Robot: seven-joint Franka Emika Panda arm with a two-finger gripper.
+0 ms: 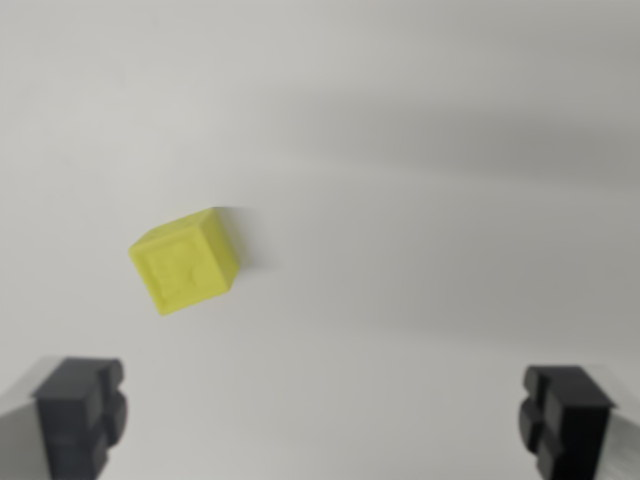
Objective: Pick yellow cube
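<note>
A small yellow cube (187, 260) rests on a plain white surface, turned at an angle, left of the wrist view's centre. My gripper (322, 420) is open, its two black fingertips (82, 410) showing at the bottom corners of the view. The cube lies above and just inside the left fingertip, apart from both fingers, with nothing held between them.
The white surface (420, 150) fills the whole view, with soft grey shadow bands across the upper right and a short shadow beside the cube.
</note>
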